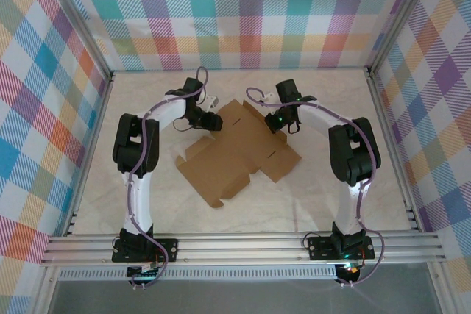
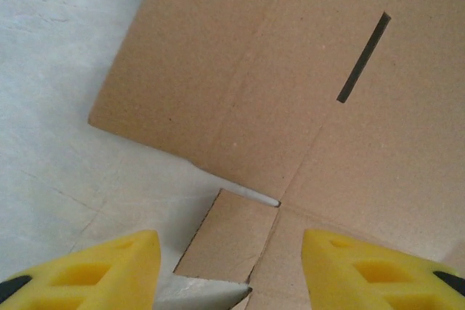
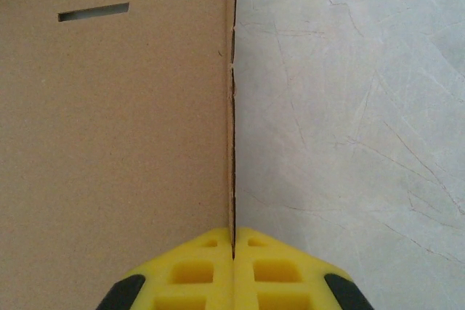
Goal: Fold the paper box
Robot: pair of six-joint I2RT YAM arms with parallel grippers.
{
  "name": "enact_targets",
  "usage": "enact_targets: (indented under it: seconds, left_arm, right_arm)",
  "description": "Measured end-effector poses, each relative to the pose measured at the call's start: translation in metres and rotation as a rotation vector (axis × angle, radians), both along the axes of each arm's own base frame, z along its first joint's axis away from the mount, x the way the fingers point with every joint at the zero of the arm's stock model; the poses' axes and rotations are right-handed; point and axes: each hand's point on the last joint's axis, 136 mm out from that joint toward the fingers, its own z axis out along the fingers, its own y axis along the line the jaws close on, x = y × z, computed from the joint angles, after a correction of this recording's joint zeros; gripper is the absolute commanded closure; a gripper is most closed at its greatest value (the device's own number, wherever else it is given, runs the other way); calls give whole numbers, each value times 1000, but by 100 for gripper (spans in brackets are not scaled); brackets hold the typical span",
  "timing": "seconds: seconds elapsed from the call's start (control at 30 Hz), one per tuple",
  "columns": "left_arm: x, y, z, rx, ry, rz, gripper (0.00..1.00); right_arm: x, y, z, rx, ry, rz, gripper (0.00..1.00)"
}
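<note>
The paper box [image 1: 235, 148] is a flat brown die-cut sheet with flaps and slots, lying in the middle of the table. My left gripper [image 1: 210, 119] is at its far left corner. In the left wrist view the yellow fingers [image 2: 109, 270] stand apart, the left gripper [image 2: 229, 277] open, with a small tab [image 2: 240, 241] of the paper box [image 2: 290, 92] below the gap. My right gripper [image 1: 278, 121] is at the sheet's far right side. In the right wrist view it [image 3: 234, 252] is shut on the thin edge of a paper box [image 3: 109, 121] flap that runs straight away from the fingertips.
Checked cloth walls [image 1: 243, 12] close the table on the left, back and right. An aluminium rail [image 1: 243, 244] runs along the near edge, carrying both arm bases. Pale bare tabletop [image 1: 383, 196] lies around the sheet.
</note>
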Motion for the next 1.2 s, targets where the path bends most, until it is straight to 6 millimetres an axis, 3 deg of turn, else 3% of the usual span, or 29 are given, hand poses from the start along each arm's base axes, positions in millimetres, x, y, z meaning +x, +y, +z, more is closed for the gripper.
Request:
enact_targets:
  seconds: [0.6,0.93,1.2]
  left_arm:
    - [-10,-11,-10,-16,35,-69,57]
    - [-17,-30,19,-95,4,-111,56]
    - [-26,-40,23,-148,33,-138,56]
  right_arm:
    - [-2,-4,-2,-9,14,-12,100]
    - [-1,-7,-3,-17,16,-20,100]
    - [-1,-7,-3,-18,16,-26,100]
